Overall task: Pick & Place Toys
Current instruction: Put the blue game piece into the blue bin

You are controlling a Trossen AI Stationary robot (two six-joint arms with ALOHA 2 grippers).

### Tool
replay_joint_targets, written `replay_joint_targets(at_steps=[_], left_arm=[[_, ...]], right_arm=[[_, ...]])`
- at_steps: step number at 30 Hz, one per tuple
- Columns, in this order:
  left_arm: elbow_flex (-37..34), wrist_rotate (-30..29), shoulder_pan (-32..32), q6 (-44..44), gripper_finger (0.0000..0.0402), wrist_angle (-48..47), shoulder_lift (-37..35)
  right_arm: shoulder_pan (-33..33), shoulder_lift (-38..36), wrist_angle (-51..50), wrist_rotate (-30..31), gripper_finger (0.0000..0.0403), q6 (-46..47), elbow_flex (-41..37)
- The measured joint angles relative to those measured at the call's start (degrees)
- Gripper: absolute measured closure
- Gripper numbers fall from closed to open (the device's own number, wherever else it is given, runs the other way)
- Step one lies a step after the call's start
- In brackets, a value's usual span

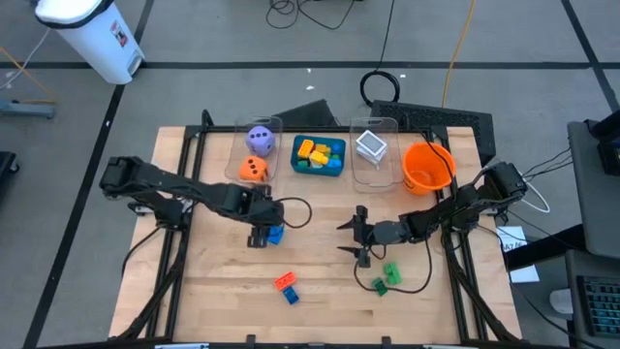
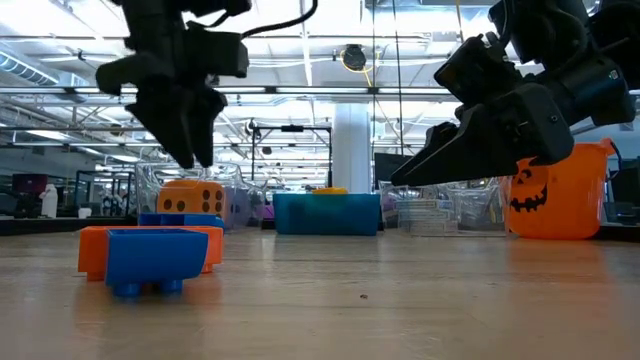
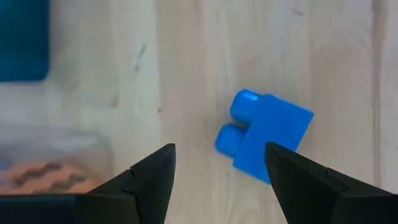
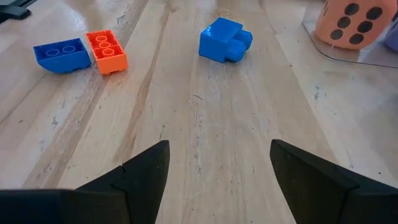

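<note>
Left tool hangs released over the blue brick, centre-left of the table in the high view. We judge it light, rigid, slick plastic; pinch its flat sides. Right tool released, empty, centre frame.

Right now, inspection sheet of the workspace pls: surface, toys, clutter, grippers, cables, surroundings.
Surface: wooden table, bare at front.
Job's things: blue brick lying on its side under left gripper; orange brick and second blue brick side by side near front; green bricks by the right arm; purple die and orange die in a clear bin; bricks in teal tray.
Clutter: orange bowl, second clear bin.
Grippers: left gripper open above the blue brick; right gripper open, empty, mid-table.
Cables: loops on table by both arms; more on floor behind.
Surroundings: white bin, floor.
</note>
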Motion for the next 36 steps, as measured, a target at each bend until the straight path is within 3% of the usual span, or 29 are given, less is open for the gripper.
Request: replay_joint_targets(at_steps=[6, 16, 24, 36], left_arm=[[-4.4, 1.6, -1.5, 2.2, 0.0151, 6.1, 0.0], [-4.6, 2.8, -5.7, 3.9, 0.0151, 11.6, 1.3], [-4.6, 3.0, -6.1, 6.3, 0.0151, 11.6, 6.8], [-4.6, 1.4, -4.6, 7.7, 0.0151, 9.9, 8.1]], right_arm=[[-0.7, 0.0, 0.0, 0.0, 0.0133, 0.0, 0.0], [-1.4, 0.0, 0.0, 0.0, 0.0133, 1.0, 0.0], [-1.1, 0.0, -0.7, 0.0, 0.0133, 3.9, 0.0], [-1.1, 0.0, -1.4, -0.2, 0.0133, 4.7, 0.0]])
